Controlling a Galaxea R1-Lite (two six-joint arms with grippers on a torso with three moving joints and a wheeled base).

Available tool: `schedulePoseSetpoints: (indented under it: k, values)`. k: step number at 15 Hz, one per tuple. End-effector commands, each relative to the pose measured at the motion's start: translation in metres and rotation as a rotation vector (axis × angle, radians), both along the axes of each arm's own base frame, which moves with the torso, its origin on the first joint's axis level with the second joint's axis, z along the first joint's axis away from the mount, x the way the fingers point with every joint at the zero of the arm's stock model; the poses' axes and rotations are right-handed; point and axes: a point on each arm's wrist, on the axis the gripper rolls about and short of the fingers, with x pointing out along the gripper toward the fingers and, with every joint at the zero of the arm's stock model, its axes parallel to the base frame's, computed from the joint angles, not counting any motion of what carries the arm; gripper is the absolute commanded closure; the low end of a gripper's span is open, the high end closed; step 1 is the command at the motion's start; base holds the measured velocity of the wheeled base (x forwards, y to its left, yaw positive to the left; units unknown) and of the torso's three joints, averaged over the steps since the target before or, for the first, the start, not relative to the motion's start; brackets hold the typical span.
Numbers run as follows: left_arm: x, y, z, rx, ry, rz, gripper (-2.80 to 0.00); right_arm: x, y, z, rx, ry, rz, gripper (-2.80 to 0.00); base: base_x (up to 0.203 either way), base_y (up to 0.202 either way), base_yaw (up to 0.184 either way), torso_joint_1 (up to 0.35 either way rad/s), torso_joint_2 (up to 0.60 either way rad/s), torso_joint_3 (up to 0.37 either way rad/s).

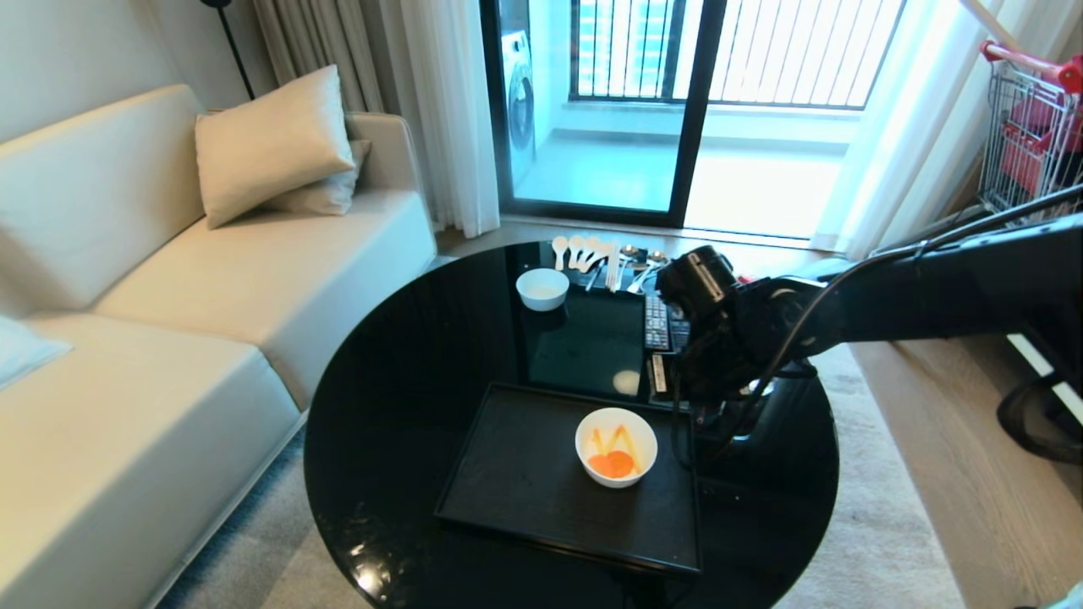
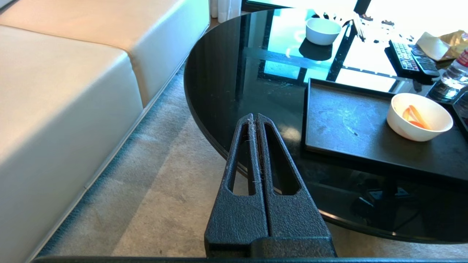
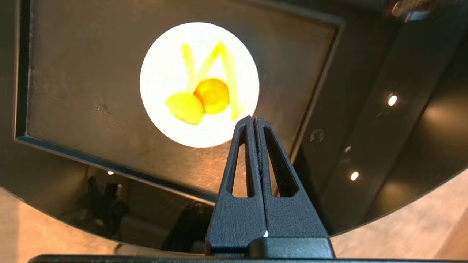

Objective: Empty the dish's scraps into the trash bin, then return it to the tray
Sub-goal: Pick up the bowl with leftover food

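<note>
The dish (image 1: pixel 616 446), a deep white bowl, stands on the right part of the black tray (image 1: pixel 516 482) on the round table. In it lie the scraps (image 1: pixel 614 457): orange carrot slices and pale strips. My right arm reaches in from the right. The right gripper (image 3: pixel 253 118) is shut and empty and points down, hovering to the right of the dish (image 3: pixel 157 84), by the tray's right edge. My left gripper (image 2: pixel 254 116) is shut and parked over the carpet, off the table's edge, left of the tray (image 2: pixel 347 120) and dish (image 2: pixel 420 128). The trash bin is out of view.
On the black glass table (image 1: pixel 398 406) behind the tray are a smaller white bowl (image 1: pixel 542 288), several spoons (image 1: pixel 584 251) and remotes (image 1: pixel 658 321). A water bottle (image 2: pixel 455 73) stands by the tray's far right corner. A cream sofa (image 1: pixel 169 296) runs along the left.
</note>
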Motion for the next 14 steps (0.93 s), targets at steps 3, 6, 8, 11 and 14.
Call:
schedulePoseSetpoints:
  k: [3,6,8,11,14]
  values:
    - [0.0,0.0,0.0,-0.001,-0.001,0.001,0.0,-0.002,0.015,-0.023,0.014,0.069,-0.036,0.0,0.0,0.0,0.0,0.0,0.0,0.0]
    - [0.0,0.0,0.0,0.0,0.0,0.001,0.0,-0.002,0.024,-0.034,0.029,0.094,-0.059,0.0,0.0,0.0,0.0,0.0,0.0,0.0]
    - [0.0,0.0,0.0,-0.001,0.0,0.001,0.0,-0.003,0.026,-0.042,0.019,0.116,-0.059,-2.8,0.0,0.0,0.0,0.0,0.0,0.0]
    - [0.0,0.0,0.0,0.0,-0.001,0.001,0.0,0.001,0.029,-0.056,0.004,0.135,-0.071,-2.8,0.0,0.0,0.0,0.0,0.0,0.0]
    - [0.0,0.0,0.0,-0.001,-0.001,0.001,0.0,0.004,0.029,-0.067,-0.009,0.152,-0.077,-2.8,0.0,0.0,0.0,0.0,0.0,0.0]
